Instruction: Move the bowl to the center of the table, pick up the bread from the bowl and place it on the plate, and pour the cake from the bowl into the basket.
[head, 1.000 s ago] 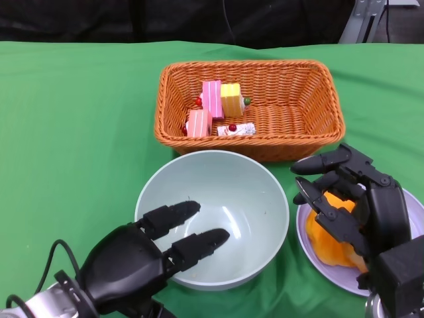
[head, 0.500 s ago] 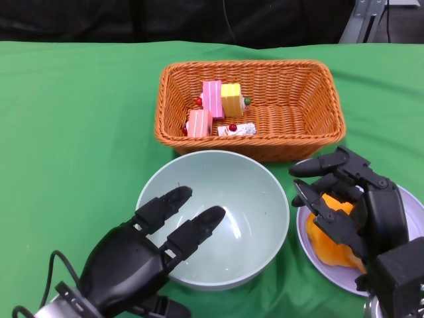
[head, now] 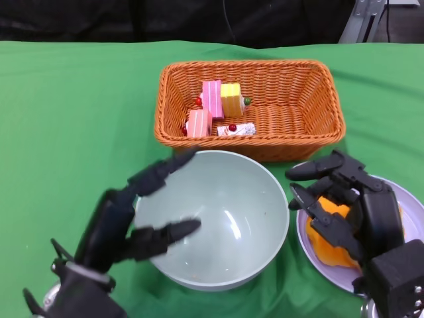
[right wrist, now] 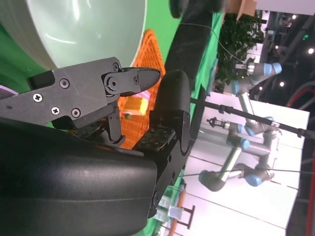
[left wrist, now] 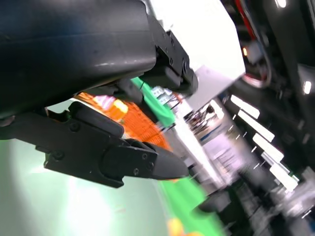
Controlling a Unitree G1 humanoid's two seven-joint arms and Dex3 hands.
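The pale green bowl [head: 222, 218] stands empty in the middle, just in front of the wicker basket [head: 318, 116]. Several cake pieces [head: 218, 111] lie in the basket's left half. At the right, the orange bread [head: 323, 244] lies on the lavender plate [head: 415, 213]. My right hand [head: 354, 212] hovers over the bread with its fingers curled; I see no grip. My left hand [head: 122, 222] stands on edge at the bowl's left rim, fingers wide apart, one along the rim and one over the inside. In the right wrist view the bowl [right wrist: 83, 24] lies beyond the fingers [right wrist: 98, 88].
Green cloth covers the whole table [head: 73, 112]. Basket, bowl and plate stand close together. The left wrist view is blurred and shows the basket [left wrist: 130, 120] past my fingers [left wrist: 113, 157]. Other robot arms [right wrist: 236, 147] stand beyond the table.
My left hand has rolled from palm-down over the bowl onto its edge at the left rim, fingers closing slightly. My right hand has drifted slightly nearer. The bowl has stayed put.
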